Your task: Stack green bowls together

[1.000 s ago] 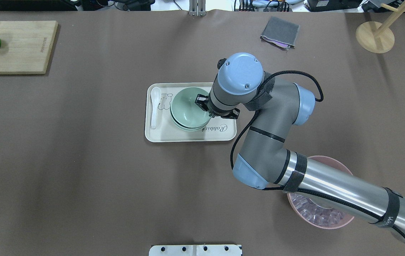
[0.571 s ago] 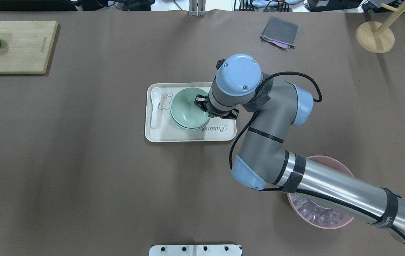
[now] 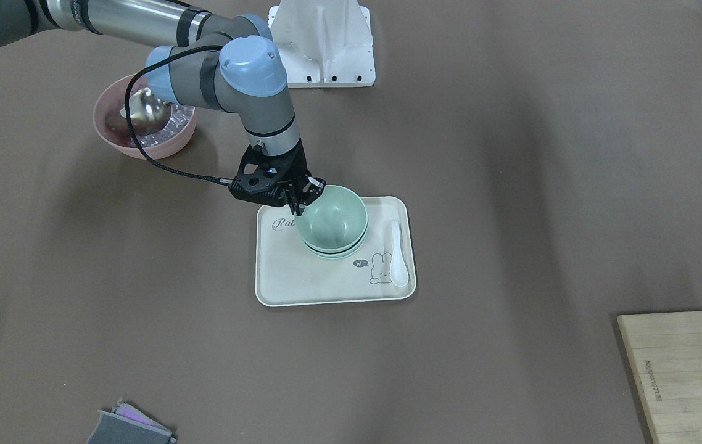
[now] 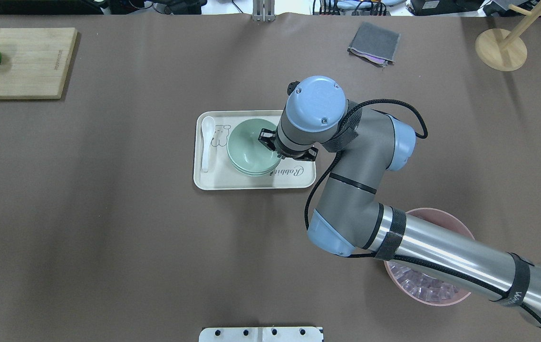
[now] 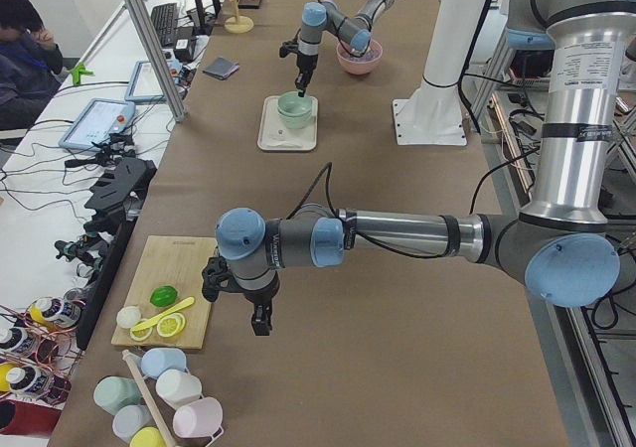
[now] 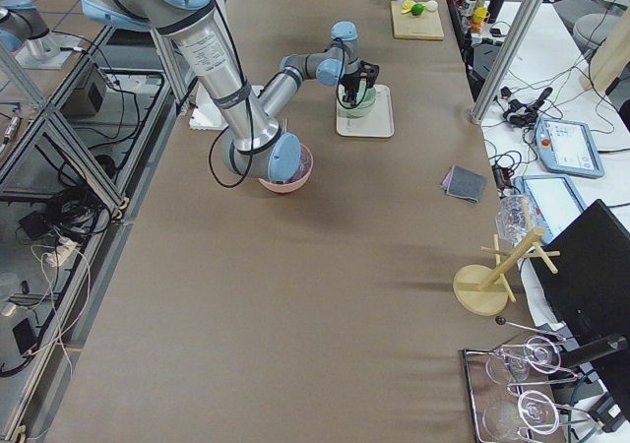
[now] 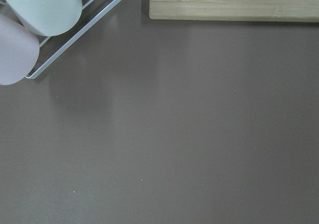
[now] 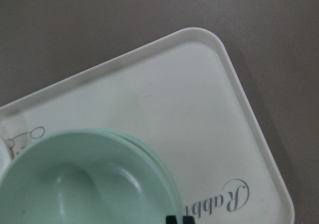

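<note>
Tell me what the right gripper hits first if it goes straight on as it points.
The right gripper would most likely meet the green bowl just under the one it holds by the rim; beneath lies the tray.

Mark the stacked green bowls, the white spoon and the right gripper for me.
green bowls [image 4: 247, 145], overhead exterior view, inside of the top bowl.
white spoon [image 4: 206, 153], overhead exterior view, middle of its handle.
right gripper [image 3: 303, 202], exterior front-facing view, between the fingertips at the top bowl's rim.
</note>
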{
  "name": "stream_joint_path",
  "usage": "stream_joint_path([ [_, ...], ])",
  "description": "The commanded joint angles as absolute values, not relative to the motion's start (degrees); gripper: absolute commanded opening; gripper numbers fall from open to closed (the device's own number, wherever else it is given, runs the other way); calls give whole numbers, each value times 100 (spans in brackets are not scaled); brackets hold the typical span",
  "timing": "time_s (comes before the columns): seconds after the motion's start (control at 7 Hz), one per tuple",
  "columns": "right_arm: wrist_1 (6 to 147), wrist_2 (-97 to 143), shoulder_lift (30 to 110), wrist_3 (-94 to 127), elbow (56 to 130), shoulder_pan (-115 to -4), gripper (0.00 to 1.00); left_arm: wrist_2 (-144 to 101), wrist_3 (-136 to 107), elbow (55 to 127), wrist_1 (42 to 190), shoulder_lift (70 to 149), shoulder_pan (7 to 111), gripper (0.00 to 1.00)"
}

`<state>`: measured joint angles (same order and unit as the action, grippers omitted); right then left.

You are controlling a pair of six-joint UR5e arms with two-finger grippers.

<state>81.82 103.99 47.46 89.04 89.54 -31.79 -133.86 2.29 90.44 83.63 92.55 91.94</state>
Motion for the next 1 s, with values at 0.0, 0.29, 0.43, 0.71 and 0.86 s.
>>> stream_joint_path([
  [0.0,8174,10362,4746,8886,8912,-3173,0,-13386,229,9044,8367,9255,9193,99],
  [0.29,8008,10301,4746,8886,8869,-3164,0,-13386,229,9044,8358,9255,9193,99],
  [0.43,7972,10283,4746,8894,8825,-3173,0,-13386,229,9044,8358,9255,9193,99],
  [0.71,7972,10283,4746,8877,8816,-3164,0,-13386,229,9044,8367,9255,9193,99],
  [0.86,7963,10283,4737,8912,8815,-3164,7,-13386,229,9044,8358,9255,9193,99],
])
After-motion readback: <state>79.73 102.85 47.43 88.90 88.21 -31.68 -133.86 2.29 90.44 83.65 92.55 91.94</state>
